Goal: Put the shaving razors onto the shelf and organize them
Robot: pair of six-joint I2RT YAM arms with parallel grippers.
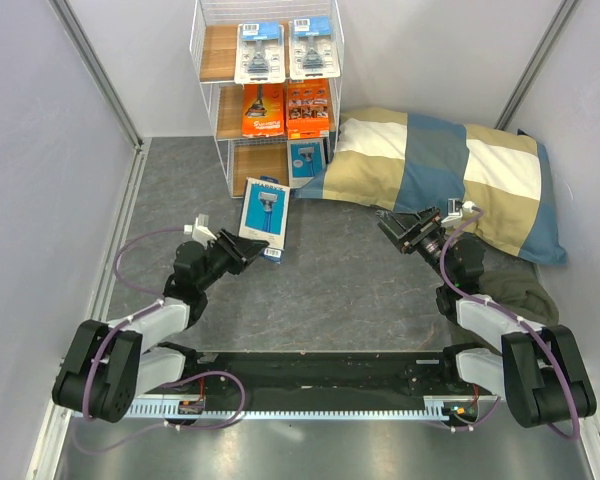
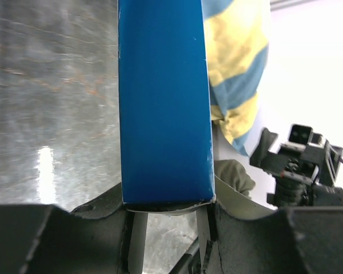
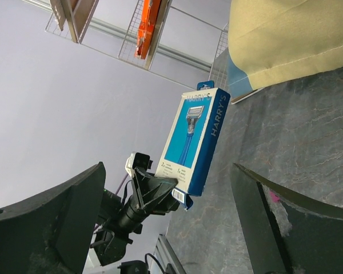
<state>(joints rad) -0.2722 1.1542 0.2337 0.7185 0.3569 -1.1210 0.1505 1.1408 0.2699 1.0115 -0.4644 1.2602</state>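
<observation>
We're looking at a robotics lab cell, no question: plain white panels point(image 1: 40, 130) wall in a grey marbled tabletop point(image 1: 350, 270), a left arm point(image 1: 165, 312) and right arm point(image 1: 480, 312) sit bolted to a metal rail point(image 1: 320, 405) along the bottom edge, and a shop-style wire shelf point(image 1: 218, 55) stands top centre.

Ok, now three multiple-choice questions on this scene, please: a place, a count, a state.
1. The orange packs stand on which shelf tier? A top B middle C bottom
2. Razor packs on the shelf? A three B five C six
3. The right gripper is: A open, empty B shut on a box C shut on a pack
Answers: 1 B, they stand under the clear packs. 2 B, the sixth, a blue box, is in the left gripper. 3 A, its fingers stand apart, nothing between.
</observation>
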